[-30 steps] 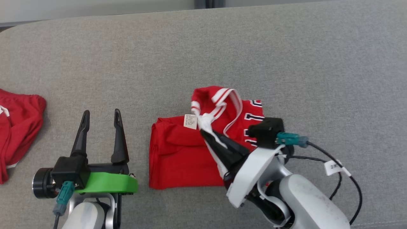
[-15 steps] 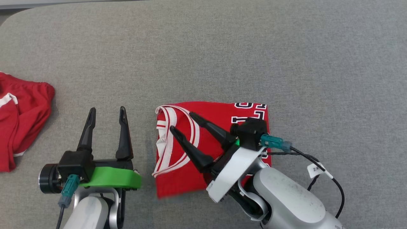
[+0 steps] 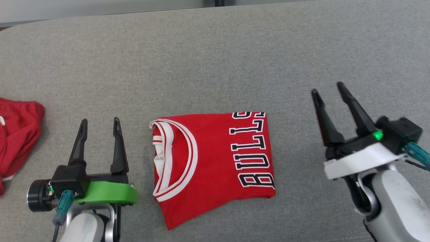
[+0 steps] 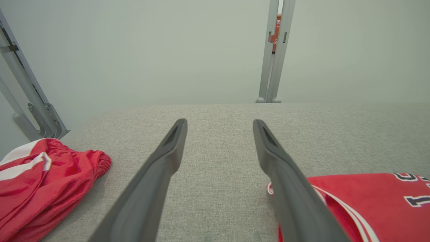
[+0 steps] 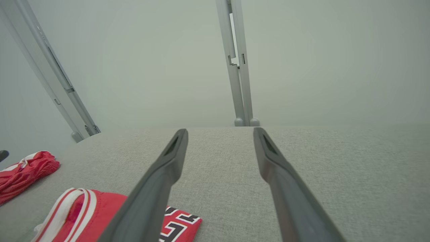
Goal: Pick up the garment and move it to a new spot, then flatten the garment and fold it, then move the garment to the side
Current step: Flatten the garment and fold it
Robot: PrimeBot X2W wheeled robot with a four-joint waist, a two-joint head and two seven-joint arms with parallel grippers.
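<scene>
So the fold looks pretty much done; the red Bulls jersey [image 3: 211, 161] lies in a compact rectangle on the grey padded surface [image 3: 215, 60], collar towards the robot's left, lettering towards its right, one lower corner sticking out a bit. It sits between the two arms, touching neither. The left gripper [image 3: 100, 120] is just beside the collar edge, jaws spread wide, holding nothing; the right gripper [image 3: 327, 87] is well off to the other side, also wide open and empty. What's left, I'd say, is shifting the jersey to the side. There's another red garment [image 3: 16, 134] at the far left; probably shorts, but it's cropped.
</scene>
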